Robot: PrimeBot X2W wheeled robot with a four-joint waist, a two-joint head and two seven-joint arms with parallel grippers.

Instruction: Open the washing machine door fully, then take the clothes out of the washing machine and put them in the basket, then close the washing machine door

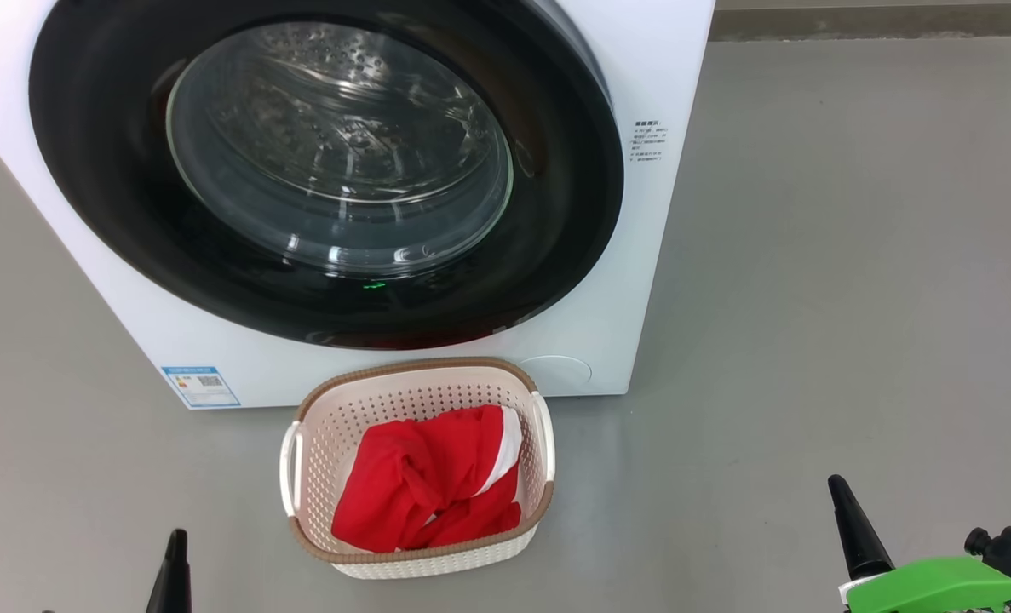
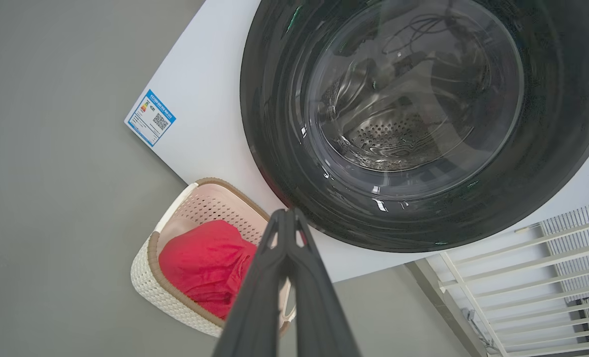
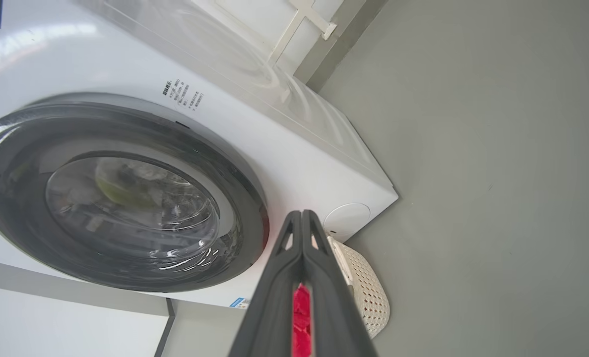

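Observation:
The white washing machine (image 1: pixel 667 77) stands ahead with its black-rimmed round door (image 1: pixel 548 255) closed flat against the front; the steel drum shows through the glass. On the floor just before it sits the cream basket (image 1: pixel 420 400) with the red and white clothes (image 1: pixel 424 485) heaped inside. My left gripper (image 1: pixel 177 545) sits low at the bottom left, shut and empty, left of the basket. My right gripper (image 1: pixel 837 489) rests at the bottom right, shut and empty, well right of the basket. The left wrist view has the door (image 2: pixel 274 124), basket (image 2: pixel 148 282) and clothes (image 2: pixel 205 263) beyond the closed fingers (image 2: pixel 287 218).
Grey floor (image 1: pixel 854 255) spreads wide to the machine's right and around the basket. A blue label (image 1: pixel 201 386) marks the machine's lower left corner. White railing (image 2: pixel 547 267) stands beside the machine in the left wrist view.

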